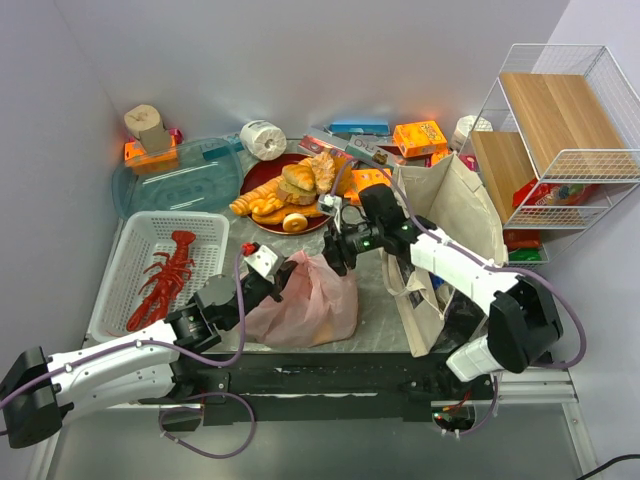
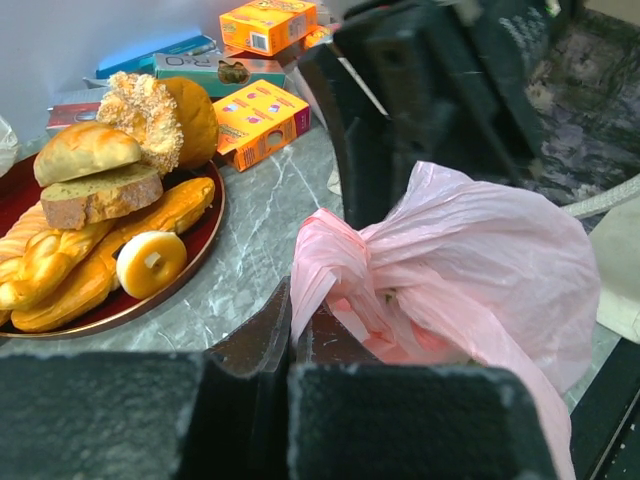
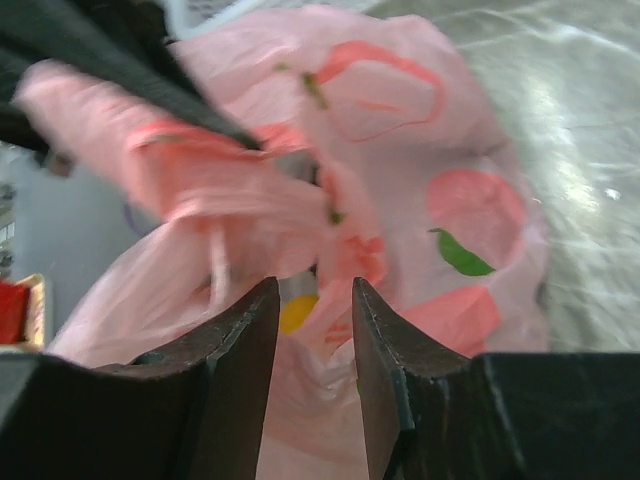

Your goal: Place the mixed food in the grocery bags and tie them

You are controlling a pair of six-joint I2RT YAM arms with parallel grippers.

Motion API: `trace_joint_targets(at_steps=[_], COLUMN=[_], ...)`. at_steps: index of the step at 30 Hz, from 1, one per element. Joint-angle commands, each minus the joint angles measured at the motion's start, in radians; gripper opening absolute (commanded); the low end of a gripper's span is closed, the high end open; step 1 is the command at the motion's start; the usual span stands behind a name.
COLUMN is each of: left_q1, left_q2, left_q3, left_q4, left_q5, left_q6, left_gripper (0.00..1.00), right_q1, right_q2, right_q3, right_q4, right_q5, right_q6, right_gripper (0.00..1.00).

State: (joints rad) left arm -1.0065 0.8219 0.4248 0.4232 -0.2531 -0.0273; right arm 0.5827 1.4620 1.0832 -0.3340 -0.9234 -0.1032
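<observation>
The pink plastic bag point(image 1: 312, 300) lies bulging at the table's front middle, its handles bunched into a knot point(image 2: 340, 262). My left gripper point(image 1: 272, 283) is at the bag's left top, shut on a strip of its handle point(image 2: 297, 305). My right gripper point(image 1: 335, 252) hovers at the bag's upper right; its jaws point(image 3: 315, 290) stand parted with loose pink plastic point(image 3: 420, 150) between them. A yellow lemon point(image 3: 297, 312) shows through the bag's gap; other food is hidden. The beige canvas tote point(image 1: 452, 215) stands upright on the right.
A red plate point(image 1: 262, 178) of breads sits behind the bag. A white basket point(image 1: 140, 245) with a red lobster point(image 1: 165, 278) is at the left. Orange boxes point(image 1: 420, 136), a paper roll point(image 1: 264, 140) and a wire shelf point(image 1: 560, 130) line the back and right.
</observation>
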Motion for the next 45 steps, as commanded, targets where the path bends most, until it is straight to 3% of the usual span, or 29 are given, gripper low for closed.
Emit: trace_joint_targets(at_steps=[1, 7, 15, 24, 45], left_q1=[-0.006, -0.006, -0.006, -0.006, -0.006], left_q2=[-0.003, 0.003, -0.013, -0.033, 0.005], left_q3=[-0.015, -0.037, -0.038, -0.046, -0.055], left_q4=[0.095, 0.149, 0.158, 0.112, 0.155], left_q5=[-0.032, 0.004, 0.025, -0.015, -0.040], left_q6=[-0.039, -0.082, -0.099, -0.094, -0.132], left_gripper=[0.01, 0.01, 0.01, 0.01, 0.01], right_q1=[0.000, 0.025, 0.062, 0.077, 0.100], right_q2=[-0.066, -0.074, -0.065, -0.063, -0.147], right_q3=[-0.049, -0.137, -0.152, -0.193, -0.289], right_q4=[0.164, 0.379, 0.423, 0.515, 0.687], right_q5=[-0.144, -0.089, 0.116, -0.021, -0.066], right_q6=[0.000, 0.132, 0.165, 0.183, 0.278], right_gripper=[0.44, 0.43, 0.31, 0.23, 0.45])
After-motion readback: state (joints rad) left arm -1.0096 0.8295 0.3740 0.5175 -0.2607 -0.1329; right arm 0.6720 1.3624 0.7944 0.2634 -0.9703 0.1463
